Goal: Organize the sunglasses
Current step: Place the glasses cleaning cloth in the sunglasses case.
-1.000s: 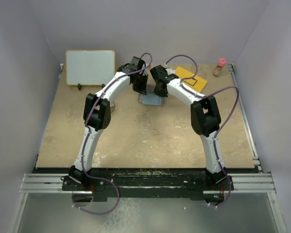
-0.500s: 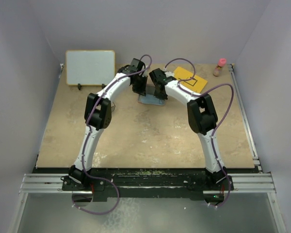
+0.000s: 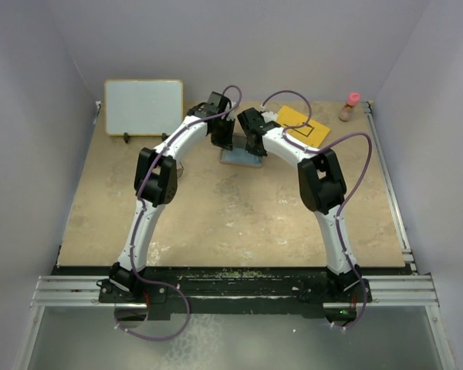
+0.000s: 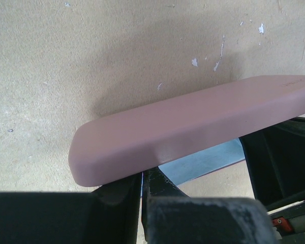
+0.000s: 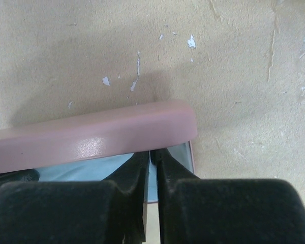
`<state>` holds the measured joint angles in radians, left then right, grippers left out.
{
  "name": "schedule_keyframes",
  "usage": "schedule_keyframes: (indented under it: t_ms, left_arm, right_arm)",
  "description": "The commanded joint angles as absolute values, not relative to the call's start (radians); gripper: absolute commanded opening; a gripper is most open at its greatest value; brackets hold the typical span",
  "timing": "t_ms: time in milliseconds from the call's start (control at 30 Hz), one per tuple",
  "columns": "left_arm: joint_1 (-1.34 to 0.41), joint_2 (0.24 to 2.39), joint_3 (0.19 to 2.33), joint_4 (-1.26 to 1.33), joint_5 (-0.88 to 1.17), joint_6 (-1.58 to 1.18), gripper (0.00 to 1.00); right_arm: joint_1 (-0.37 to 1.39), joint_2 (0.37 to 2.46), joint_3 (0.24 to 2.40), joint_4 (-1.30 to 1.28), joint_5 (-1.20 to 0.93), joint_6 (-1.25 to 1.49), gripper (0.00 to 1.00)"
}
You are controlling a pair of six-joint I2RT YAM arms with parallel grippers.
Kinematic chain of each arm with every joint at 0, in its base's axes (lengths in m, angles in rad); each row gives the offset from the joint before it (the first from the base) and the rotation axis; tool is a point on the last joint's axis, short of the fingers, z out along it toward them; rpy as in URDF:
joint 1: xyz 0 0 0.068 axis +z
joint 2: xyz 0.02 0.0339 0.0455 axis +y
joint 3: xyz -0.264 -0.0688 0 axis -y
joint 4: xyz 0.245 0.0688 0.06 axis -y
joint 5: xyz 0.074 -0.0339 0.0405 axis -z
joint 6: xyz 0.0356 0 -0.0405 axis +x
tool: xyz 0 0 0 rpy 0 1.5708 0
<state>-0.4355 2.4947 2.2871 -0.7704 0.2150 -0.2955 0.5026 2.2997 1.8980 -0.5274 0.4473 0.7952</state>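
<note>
Pink case (image 4: 193, 127); left gripper (image 4: 142, 176) and right gripper (image 5: 153, 155) at its edge, both pinched shut. Hazard: narrow tips slip, case skids across blue cloth (image 4: 203, 161).

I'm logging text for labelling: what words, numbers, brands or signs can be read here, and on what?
No readable words or numbers anywhere.
Pink case: faint embossed mark near its right end, too blurred to read.
Yellow card: a black square outline only, no letters visible.
Whiteboard: blank.
Pink-capped bottle: any label is too small to read.
</note>
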Motion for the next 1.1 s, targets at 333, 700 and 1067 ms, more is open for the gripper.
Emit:
schedule_keyframes:
  t_ms: [333,700,1067]
  left_arm:
    - [-0.42,2.494,2.323,-0.728,0.198,-0.283,0.04]
    - [-0.418,2.5,2.317,-0.727,0.196,-0.278,0.04]
    - [-0.418,2.508,2.307,-0.729,0.2,-0.277,0.07]
  right_arm:
    - [0.495,2.257,1.87,-0.479,0.507,0.819,0.32]
    - [0.495,2.156,1.779,-0.383,0.532,0.809,0.33]
    - [0.495,2.06,1.723,-0.279,0.513,0.748,0.39]
